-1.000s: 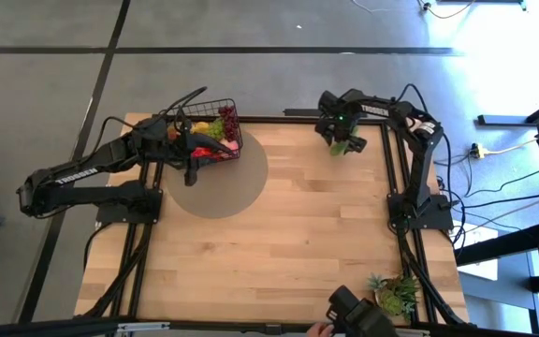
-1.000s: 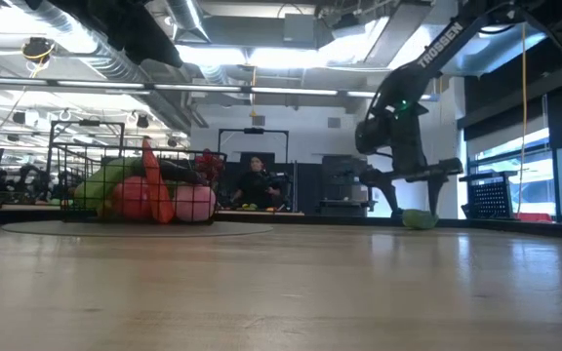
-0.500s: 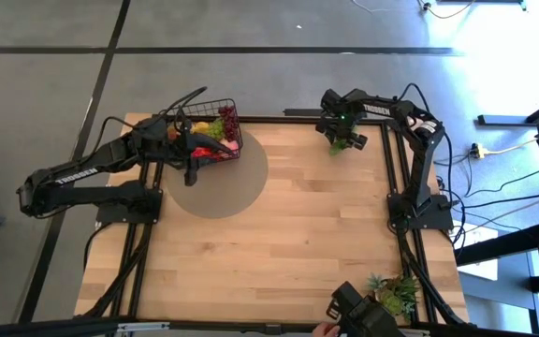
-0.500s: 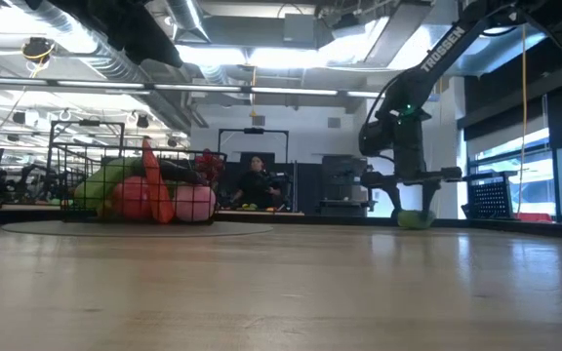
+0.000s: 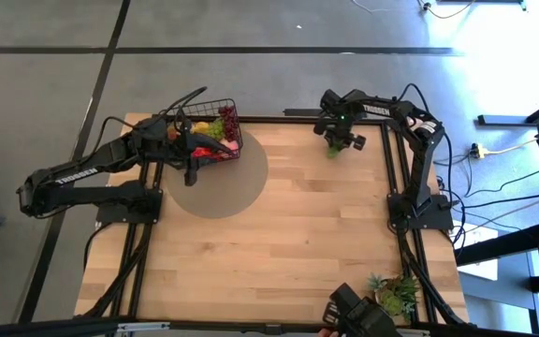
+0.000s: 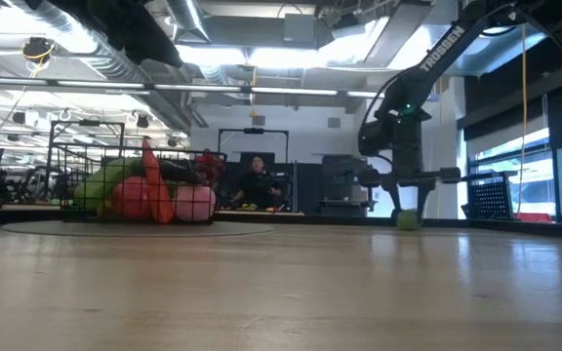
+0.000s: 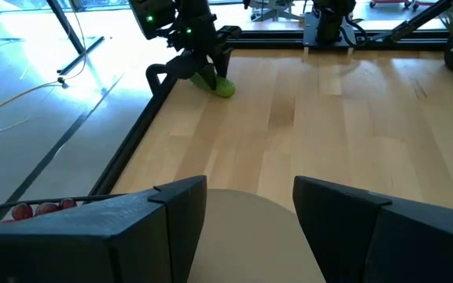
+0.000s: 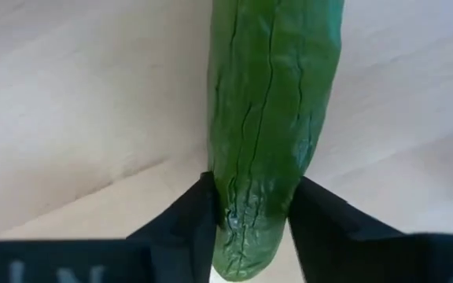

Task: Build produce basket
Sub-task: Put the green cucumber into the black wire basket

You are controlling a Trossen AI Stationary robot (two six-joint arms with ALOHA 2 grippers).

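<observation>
With my right gripper (image 8: 250,216) pinching the green ridged toy cucumber (image 8: 270,118) at the high view's upper right, I should squeeze firmly before lifting toward the black wire-mesh basket (image 5: 215,131) upper left, where my left gripper (image 7: 250,228) waits spread.

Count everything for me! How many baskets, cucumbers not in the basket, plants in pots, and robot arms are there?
Wire basket: 1
Loose cucumber, pinched in the right end effector: 1
Potted plant: 1
Robot arms, left and right: 2
Total: 5
</observation>
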